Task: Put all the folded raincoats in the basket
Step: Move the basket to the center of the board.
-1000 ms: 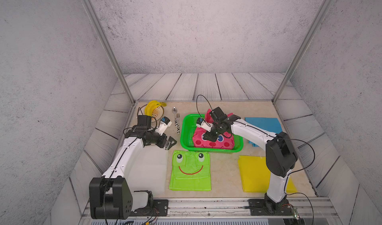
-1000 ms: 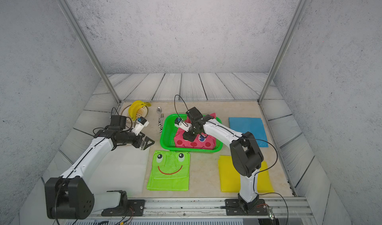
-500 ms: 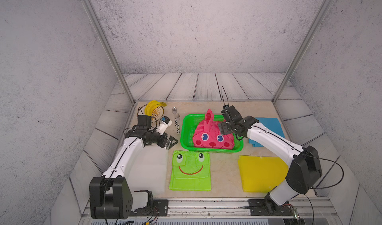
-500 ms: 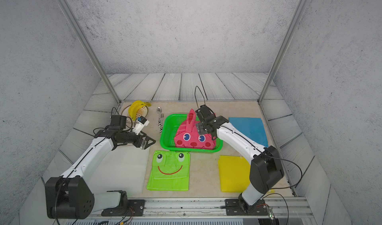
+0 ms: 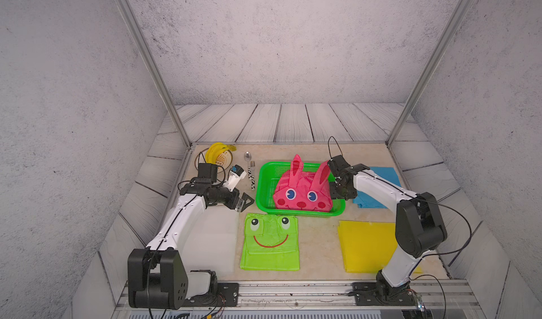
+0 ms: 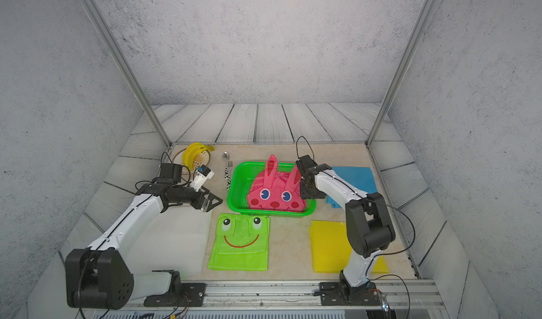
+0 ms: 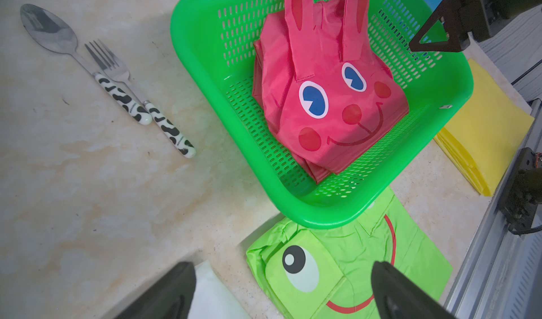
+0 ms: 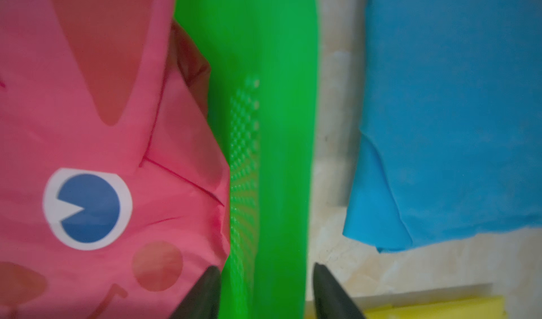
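While the pink raincoat [image 5: 302,196] sits folded inside the basket [image 5: 262,182], face showing and ears [image 5: 296,168] propped against the far wall, your right tool [image 5: 337,190] hangs over the rim just beside it. Its jaws are parted with the rim between them; you cannot tell whether they pinch the plastic, but no cloth is in them. Your left tool [image 5: 242,203] waits wide open and empty on the basket's other side.

The drop looks done, so gripping the rim to shift the basket is the step in hand. Lower onto the rim and close on it before shifting the basket, so the nearer ear is not caught in the jaws.

The basket holds that one raincoat only, with room to spare on the side away from your right tool. The green raincoat [image 5: 269,244], the yellow one [image 5: 366,244] and the blue one [image 5: 381,175] lie outside on the bench [image 5: 316,244].
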